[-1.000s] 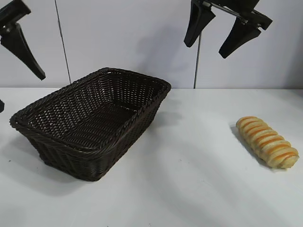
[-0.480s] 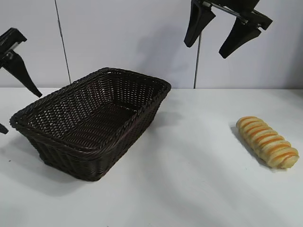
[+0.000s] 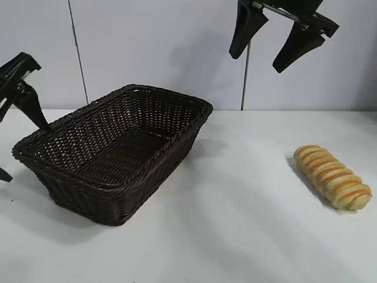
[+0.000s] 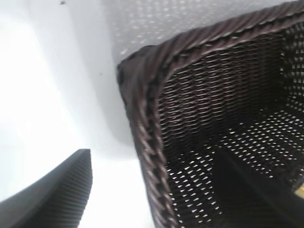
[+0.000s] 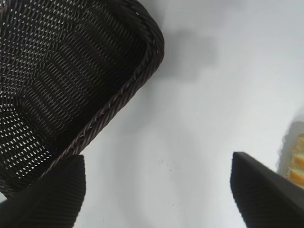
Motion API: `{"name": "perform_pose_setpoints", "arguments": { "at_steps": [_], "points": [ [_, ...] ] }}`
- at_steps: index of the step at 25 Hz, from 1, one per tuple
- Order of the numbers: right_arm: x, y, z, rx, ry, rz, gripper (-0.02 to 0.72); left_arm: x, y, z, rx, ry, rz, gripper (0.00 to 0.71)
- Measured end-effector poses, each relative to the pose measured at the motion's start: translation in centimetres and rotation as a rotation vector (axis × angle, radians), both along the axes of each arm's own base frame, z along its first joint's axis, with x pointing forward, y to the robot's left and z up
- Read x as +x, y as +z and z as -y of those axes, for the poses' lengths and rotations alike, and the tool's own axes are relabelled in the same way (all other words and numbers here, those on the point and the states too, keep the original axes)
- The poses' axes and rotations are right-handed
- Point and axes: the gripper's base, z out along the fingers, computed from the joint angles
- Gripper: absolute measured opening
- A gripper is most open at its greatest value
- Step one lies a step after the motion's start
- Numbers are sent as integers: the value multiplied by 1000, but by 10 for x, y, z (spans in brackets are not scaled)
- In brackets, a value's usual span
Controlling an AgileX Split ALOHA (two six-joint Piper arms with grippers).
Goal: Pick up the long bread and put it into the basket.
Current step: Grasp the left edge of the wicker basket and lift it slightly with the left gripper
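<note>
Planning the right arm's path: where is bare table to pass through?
Bare table lies between the basket and the long bread, and in front of both. It is tight at the basket's left end, where the open left gripper straddles the rim. The open right gripper hangs high.

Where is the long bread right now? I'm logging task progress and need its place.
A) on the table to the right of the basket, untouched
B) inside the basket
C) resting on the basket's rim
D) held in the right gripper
A: the long bread lies on the white table well to the right of the basket, while the open right gripper hangs high above, holding nothing.
</note>
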Motion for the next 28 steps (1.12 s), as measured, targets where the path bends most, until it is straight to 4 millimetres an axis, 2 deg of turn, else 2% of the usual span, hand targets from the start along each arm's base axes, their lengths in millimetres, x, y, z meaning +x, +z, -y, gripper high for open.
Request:
{"name": "perform_pose_setpoints", "arguments": {
  "at_steps": [14,21,28],
  "points": [
    [0,0,0,-1,0,0,600,4,-1,0,4,14,34,515],
    [0,0,0,-1,0,0,600,11,-33,17,30,-14,-27,515],
    [0,0,0,-1,0,0,600,22,-65,19,68,12,-40,514]
  ]
}}
